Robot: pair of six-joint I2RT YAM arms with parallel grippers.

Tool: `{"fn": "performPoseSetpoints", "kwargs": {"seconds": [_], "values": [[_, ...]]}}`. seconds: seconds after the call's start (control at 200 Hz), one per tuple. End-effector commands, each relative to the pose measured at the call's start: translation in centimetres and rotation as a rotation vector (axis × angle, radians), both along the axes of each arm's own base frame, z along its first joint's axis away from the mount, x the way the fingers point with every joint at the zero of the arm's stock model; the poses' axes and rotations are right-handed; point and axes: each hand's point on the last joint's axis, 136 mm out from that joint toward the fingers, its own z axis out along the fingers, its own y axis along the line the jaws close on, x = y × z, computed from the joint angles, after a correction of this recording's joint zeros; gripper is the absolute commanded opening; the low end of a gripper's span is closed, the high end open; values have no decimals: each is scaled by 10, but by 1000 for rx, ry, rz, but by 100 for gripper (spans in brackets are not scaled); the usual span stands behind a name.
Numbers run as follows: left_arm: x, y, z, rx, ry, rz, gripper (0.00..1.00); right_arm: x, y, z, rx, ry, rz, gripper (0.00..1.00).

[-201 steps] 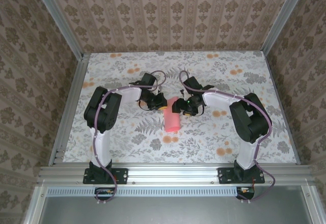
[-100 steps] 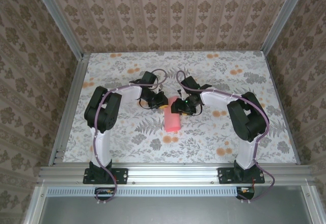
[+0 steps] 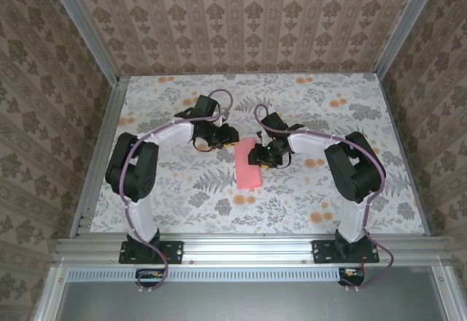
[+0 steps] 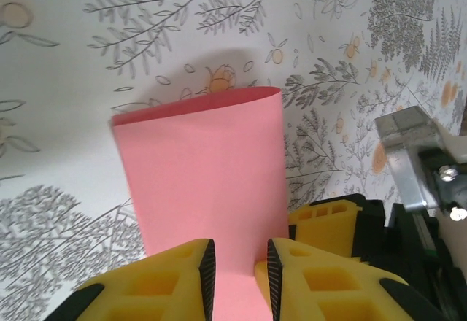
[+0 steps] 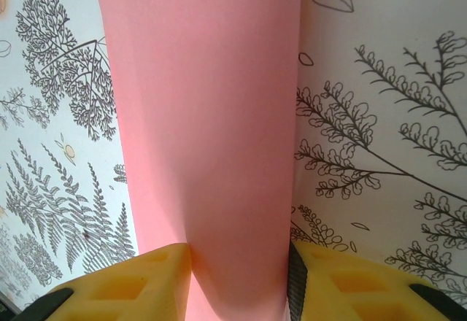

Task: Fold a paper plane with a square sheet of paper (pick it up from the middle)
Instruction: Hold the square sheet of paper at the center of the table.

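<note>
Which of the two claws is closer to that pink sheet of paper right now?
Right, narrowly. The right gripper straddles the square sheet of paper, with a finger against each side. The left gripper sits at the sheet's far left corner, its jaws slightly apart.

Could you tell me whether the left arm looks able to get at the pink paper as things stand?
Probably yes: the pink paper lies right below the left arm's fingers, with nothing blocking. The right arm's fingers grip it close alongside, so room is tight.
</note>
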Motion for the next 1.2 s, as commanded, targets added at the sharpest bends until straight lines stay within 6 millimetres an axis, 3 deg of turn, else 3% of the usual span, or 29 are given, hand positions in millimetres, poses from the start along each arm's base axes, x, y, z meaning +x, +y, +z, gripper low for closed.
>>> {"fn": "performPoseSetpoints", "kwargs": {"seconds": [0.0,0.26,0.49,0.865,1.195], "values": [[0,10,0,12,-23,51,30,3,-7,-7,-29,8,-37,41],[-5,14,-14,29,-23,95,31,1,-14,-19,-73,57,-90,40],[-3,35,-21,123,-62,165,33,-4,-16,-25,-89,66,-56,41],[-2,25,-22,85,-49,150,34,-11,-17,-30,-103,57,32,46],[-3,17,-24,82,-44,117,33,-14,-25,-42,-171,105,7,46]]}}
